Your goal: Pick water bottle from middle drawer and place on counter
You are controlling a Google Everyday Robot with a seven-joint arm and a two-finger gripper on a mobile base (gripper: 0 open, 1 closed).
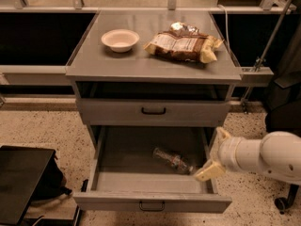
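Observation:
The water bottle [173, 160] is clear and ribbed and lies on its side on the floor of the middle drawer [150, 199], right of centre. That drawer is pulled out, and the drawer above it [153, 111] is shut. My gripper [215, 152] is open at the drawer's right wall, just right of the bottle and apart from it. One fingertip [210, 170] is low by the wall, and the other is higher. The counter [141, 62] is the grey top of the cabinet.
A white bowl [120, 39] and a crinkled snack bag [183, 46] sit on the counter. A black table [21, 182] stands at the lower left. A chair wheel [282, 204] is on the floor at the lower right.

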